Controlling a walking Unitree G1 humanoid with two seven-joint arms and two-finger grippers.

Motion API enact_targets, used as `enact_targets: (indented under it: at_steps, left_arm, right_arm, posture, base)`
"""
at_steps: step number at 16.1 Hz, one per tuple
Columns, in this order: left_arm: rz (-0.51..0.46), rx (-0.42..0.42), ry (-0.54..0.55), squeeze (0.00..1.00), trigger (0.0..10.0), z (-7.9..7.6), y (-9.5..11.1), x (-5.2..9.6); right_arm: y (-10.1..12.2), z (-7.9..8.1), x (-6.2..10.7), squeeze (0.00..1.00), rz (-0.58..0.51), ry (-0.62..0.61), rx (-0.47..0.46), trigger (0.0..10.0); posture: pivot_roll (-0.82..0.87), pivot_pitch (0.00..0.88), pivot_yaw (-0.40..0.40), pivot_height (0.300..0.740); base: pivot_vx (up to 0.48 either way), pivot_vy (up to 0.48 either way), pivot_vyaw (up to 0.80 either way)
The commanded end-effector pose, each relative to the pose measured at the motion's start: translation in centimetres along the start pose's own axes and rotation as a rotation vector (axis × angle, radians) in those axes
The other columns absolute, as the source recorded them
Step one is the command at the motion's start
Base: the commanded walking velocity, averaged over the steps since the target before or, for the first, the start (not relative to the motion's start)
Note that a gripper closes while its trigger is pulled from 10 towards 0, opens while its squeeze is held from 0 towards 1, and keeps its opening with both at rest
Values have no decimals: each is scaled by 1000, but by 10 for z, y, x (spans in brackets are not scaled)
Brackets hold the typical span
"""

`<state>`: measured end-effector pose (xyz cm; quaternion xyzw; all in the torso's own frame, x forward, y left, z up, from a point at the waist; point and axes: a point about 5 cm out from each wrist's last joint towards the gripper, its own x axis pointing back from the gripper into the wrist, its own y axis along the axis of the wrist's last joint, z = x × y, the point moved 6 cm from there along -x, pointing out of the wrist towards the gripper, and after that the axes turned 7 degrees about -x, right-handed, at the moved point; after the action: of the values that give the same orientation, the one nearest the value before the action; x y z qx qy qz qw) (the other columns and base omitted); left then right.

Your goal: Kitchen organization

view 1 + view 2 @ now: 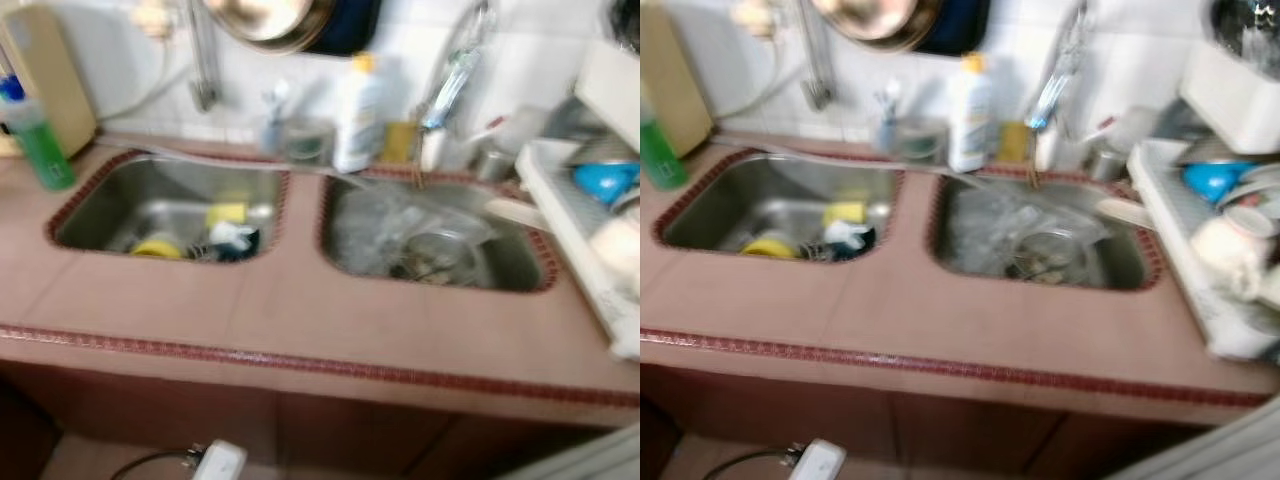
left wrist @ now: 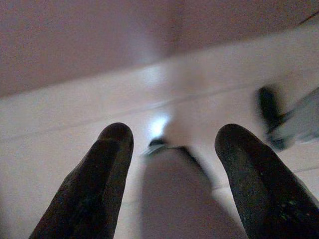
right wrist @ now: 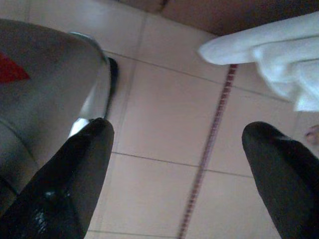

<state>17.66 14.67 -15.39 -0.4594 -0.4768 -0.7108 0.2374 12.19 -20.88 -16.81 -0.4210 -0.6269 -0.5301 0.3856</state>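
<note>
A pink tiled counter (image 1: pixel 300 320) holds two steel sinks. The left sink (image 1: pixel 130 200) contains a yellow sponge (image 1: pixel 226 213), a yellow item (image 1: pixel 157 247) and a dark item. The right sink (image 1: pixel 520 260) holds clear plastic and a glass bowl (image 1: pixel 437 250). A white bottle with a yellow cap (image 1: pixel 358 115) stands behind the sinks. My left gripper (image 2: pixel 172 149) hangs open over pale floor. My right gripper (image 3: pixel 179 149) is open above beige floor tiles, beside a grey metal body (image 3: pixel 45 84).
A green bottle (image 1: pixel 40 150) and a beige appliance (image 1: pixel 50 75) stand at the far left. A white dish rack (image 1: pixel 570 230) with a blue bowl (image 1: pixel 605 180) sits at the right. A pan (image 1: pixel 270 22) hangs on the wall. White cloth (image 3: pixel 269 55) hangs above the floor.
</note>
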Motion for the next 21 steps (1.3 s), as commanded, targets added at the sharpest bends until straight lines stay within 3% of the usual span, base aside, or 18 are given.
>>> enact_targets:
  at_steps: [1, 6, 13, 21]
  left_arm:
    - [6, 4, 24, 0, 10000, 9, -5, 1]
    - [32, -42, 22, 0, 10000, 8, -9, 2]
    - [29, -76, 9, 0, 10000, 4, -6, 1]
    - [17, -79, 9, 0, 10000, 4, -3, 0]
  right_arm:
    - [2, 6, 0, 0, -4, 5, -8, 10000]
    - [0, 10, 0, 0, 4, 9, -8, 10000]
    - [-14, -10, 2, 0, 27, -15, -20, 10000]
    - [-5, -3, 0, 0, 16, -10, -30, 10000]
  posture:
    - [-66, 0, -38, 740]
    - [-65, 0, -34, 740]
    - [-64, 0, -35, 740]
    - [-66, 0, -33, 740]
  base:
    - [0, 0, 0]
    - [0, 0, 0]
    - [0, 0, 0]
    - [-92, 0, 0]
